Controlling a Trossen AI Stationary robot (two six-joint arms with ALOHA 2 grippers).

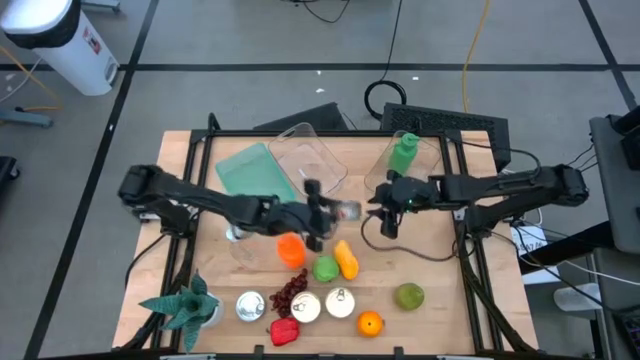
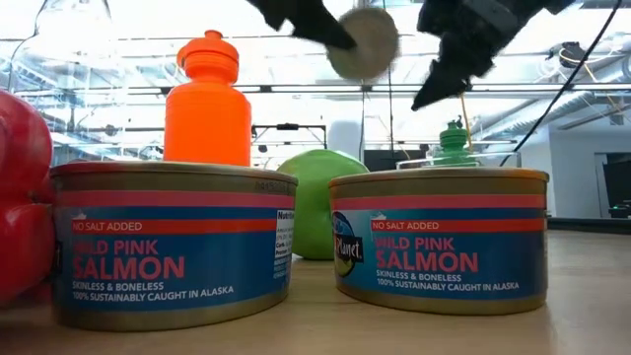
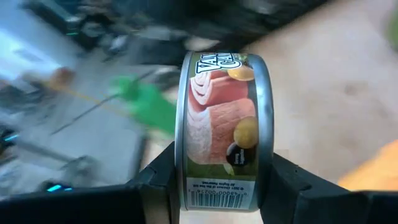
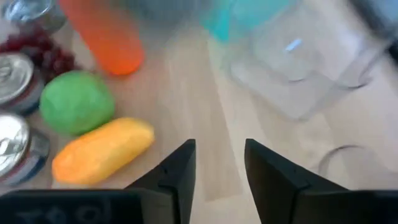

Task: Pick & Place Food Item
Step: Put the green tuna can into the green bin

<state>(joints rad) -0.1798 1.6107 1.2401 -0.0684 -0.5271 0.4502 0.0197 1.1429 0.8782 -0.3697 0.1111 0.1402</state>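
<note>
**One can aloft, gripped by the left arm over the middle of the table**

Left gripper (image 1: 335,211) has it: the fingers are clamped on the rims of a tuna can (image 3: 224,134), label facing the wrist camera, and the can is up in the air. In the low view that can (image 2: 363,42) hangs well above the two salmon cans (image 2: 439,240) in the foreground. Seen from overhead, the held can sits just beyond the orange bottle (image 1: 290,249), on the side away from the table's front edge.

Right gripper (image 1: 389,203) is close by, facing the held can from the other side, its fingers (image 4: 177,168) parted a little with nothing between them and bare wood below.

Now, out from that orange bottle: just beside it lie a green ball-shaped fruit (image 1: 325,268) and a yellow-orange mango-like piece (image 1: 346,259). Nearer the front edge come dark grapes (image 1: 291,290), three upright cans (image 1: 322,304), a red pepper (image 1: 284,330), an orange (image 1: 370,323) and a green pear-like fruit (image 1: 409,295). Beyond the bottle sit a teal lid (image 1: 250,172) and a clear container (image 1: 308,155), with a green bottle (image 1: 403,154) farther toward the back right. A plant (image 1: 185,306) stands at the front left corner.
</note>
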